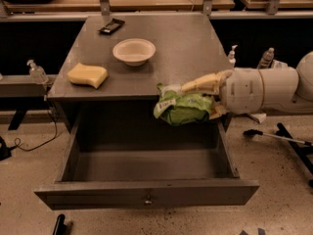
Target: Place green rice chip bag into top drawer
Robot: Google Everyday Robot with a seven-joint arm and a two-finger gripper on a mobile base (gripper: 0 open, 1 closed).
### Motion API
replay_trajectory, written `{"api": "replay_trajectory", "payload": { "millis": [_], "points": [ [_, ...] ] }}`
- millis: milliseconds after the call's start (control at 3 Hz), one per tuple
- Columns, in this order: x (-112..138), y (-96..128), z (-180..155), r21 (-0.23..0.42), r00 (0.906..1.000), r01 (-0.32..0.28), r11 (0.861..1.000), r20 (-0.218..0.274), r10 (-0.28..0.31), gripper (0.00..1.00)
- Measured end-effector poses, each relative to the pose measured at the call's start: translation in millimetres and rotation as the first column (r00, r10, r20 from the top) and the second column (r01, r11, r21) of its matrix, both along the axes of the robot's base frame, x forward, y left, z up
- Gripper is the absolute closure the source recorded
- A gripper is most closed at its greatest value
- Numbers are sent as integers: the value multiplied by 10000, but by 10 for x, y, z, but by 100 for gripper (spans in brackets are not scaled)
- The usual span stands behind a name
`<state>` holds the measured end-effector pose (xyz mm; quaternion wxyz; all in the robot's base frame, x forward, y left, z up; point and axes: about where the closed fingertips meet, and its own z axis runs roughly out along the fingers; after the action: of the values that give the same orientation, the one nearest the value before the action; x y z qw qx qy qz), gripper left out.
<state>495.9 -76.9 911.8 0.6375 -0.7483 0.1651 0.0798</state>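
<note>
The green rice chip bag (182,106), crumpled bright green foil with whitish patches, hangs in the air above the right rear part of the open top drawer (146,168). My gripper (200,99) reaches in from the right on a white arm and is shut on the green rice chip bag, with one cream finger (203,83) lying over its top. The drawer is pulled fully out of the grey cabinet, its inside bare, with a small round knob (147,199) in the middle of its front panel.
On the cabinet top (181,48) sit a white bowl (134,50), a yellow sponge (87,75) and a black phone-like object (111,26). Bottles (266,58) stand on a ledge at the right. A wooden bench runs behind.
</note>
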Motion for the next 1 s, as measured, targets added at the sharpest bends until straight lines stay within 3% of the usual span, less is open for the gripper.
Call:
{"api": "replay_trajectory", "payload": {
  "millis": [333, 667, 1000],
  "points": [
    [-186, 36, -505, -598, 9977, -281, 9978, -632, 243, 100],
    [-194, 49, -511, -599, 9975, -313, 9977, -650, 274, 100],
    [-124, 160, -1006, -471, 9972, -587, 9972, -496, 563, 100]
  ]
}}
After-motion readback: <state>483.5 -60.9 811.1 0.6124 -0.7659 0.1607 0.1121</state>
